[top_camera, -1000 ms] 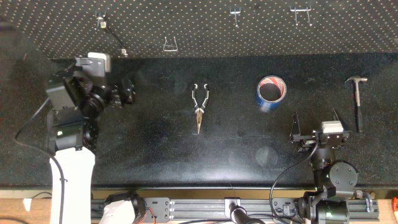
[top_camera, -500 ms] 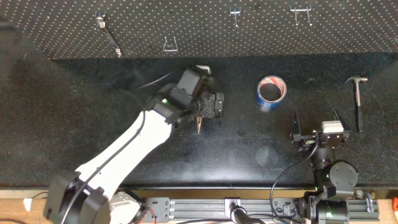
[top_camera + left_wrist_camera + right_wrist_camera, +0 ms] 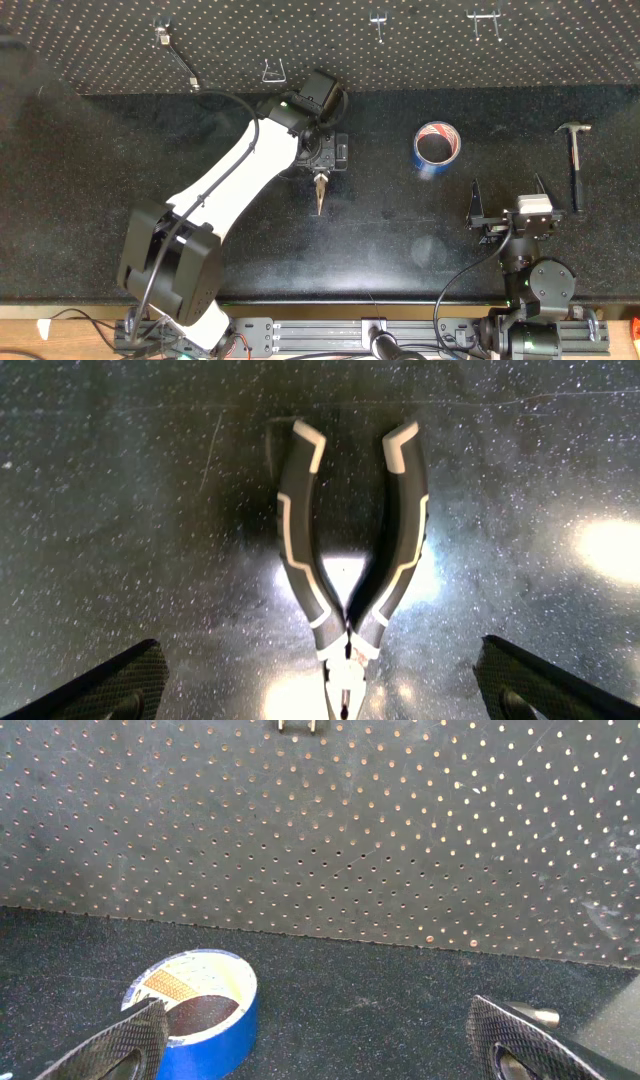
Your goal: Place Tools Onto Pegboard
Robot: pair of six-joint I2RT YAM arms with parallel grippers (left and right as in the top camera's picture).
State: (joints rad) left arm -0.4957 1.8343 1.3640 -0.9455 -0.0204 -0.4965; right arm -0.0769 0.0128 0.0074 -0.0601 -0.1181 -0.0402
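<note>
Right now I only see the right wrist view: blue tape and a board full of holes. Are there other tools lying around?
Observer: Yes, a hammer lies right of the tape.
Operator: Anything else?
Observer: Pliers lie left of the tape, handles toward the pegboard.
Operator: Is an arm near them?
Observer: The left gripper hangs over them, fingers open on either side.
</note>
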